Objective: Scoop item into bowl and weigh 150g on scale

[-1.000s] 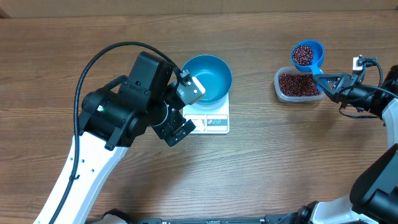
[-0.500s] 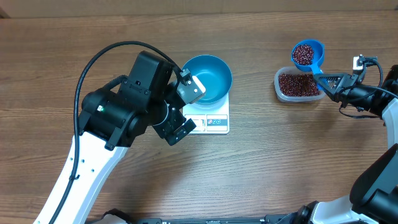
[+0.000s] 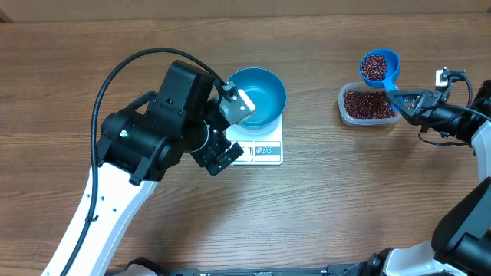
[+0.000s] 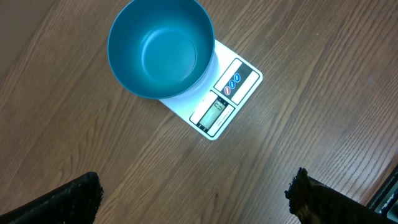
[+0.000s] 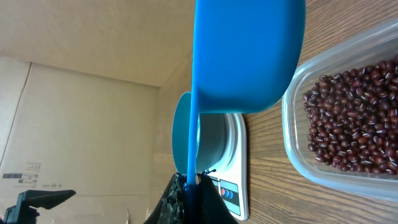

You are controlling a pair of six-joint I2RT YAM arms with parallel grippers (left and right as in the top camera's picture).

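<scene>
The blue bowl [image 3: 259, 93] stands empty on the white scale [image 3: 265, 151], also seen from above in the left wrist view as bowl [image 4: 160, 46] and scale [image 4: 227, 99]. My left gripper [image 3: 232, 132] hovers open beside the scale's left end, nothing between its fingers [image 4: 78, 196]. My right gripper [image 3: 412, 102] is shut on the handle of a blue scoop [image 3: 378, 67], which is partly filled with red-brown beans and held level over the far edge of the clear tub [image 3: 344, 105]. In the right wrist view the scoop [image 5: 249, 56] hangs above the beans [image 5: 354, 118].
The clear tub of beans [image 3: 368, 103] sits at the right of the wooden table, about a hand's width right of the scale. The left arm's black body and cable [image 3: 153, 138] cover the table left of the scale.
</scene>
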